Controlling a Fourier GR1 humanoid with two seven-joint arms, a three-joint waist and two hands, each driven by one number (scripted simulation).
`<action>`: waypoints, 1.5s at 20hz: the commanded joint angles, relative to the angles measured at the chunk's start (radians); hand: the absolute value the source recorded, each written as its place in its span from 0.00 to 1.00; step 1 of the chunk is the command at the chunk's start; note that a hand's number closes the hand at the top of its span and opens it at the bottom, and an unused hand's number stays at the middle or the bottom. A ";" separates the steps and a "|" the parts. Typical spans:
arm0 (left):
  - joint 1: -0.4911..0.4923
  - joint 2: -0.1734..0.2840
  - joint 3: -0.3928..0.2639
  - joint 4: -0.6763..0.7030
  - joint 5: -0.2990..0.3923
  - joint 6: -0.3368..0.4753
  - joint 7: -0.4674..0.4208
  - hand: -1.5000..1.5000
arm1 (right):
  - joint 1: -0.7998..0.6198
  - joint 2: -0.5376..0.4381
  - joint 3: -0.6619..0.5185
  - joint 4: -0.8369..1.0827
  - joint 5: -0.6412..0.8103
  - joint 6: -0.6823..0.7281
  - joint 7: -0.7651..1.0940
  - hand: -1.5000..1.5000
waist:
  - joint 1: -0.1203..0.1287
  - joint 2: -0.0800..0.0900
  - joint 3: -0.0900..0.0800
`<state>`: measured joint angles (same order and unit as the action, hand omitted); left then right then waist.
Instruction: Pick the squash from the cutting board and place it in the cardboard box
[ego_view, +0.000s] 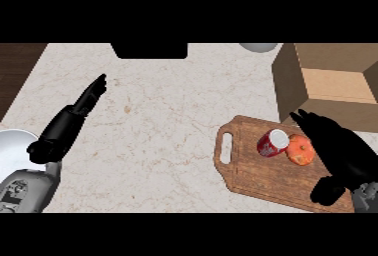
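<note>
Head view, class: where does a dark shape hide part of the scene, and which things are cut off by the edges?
Head view: the black right hand covers the cutting board's right end and crowds the orange squash; the red can shows fully; the cardboard box runs off the right edge; a white bowl is clipped at the left.

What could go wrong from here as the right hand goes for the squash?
The red can lies against the squash on the cutting board, so the right hand closing in might knock or roll it. The cardboard box stands close behind the board, so its near wall could catch the hand during the lift.
</note>
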<state>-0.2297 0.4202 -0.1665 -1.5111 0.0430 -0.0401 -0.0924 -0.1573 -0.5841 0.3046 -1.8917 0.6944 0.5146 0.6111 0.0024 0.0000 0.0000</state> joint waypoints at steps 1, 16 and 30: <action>0.040 -0.051 -0.008 -0.043 -0.061 0.006 0.014 0.50 | -0.031 0.062 0.008 0.056 0.083 0.014 -0.014 0.00 | 0.001 0.000 0.000; -0.014 -0.097 0.119 0.022 -0.088 -0.126 0.020 0.50 | -0.031 0.130 -0.090 0.230 0.239 -0.006 -0.186 0.00 | -0.003 0.000 0.000; 0.099 -0.139 0.159 -0.121 -0.143 -0.164 0.023 0.50 | 0.027 0.195 -0.109 0.412 0.409 -0.152 -0.301 0.00 | -0.001 -0.001 0.000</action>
<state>-0.1920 0.2888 -0.0180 -1.5696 -0.0910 -0.1887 -0.0626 -0.1619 -0.3960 0.2034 -1.4810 1.0612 0.3858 0.3231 0.0014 0.0000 0.0001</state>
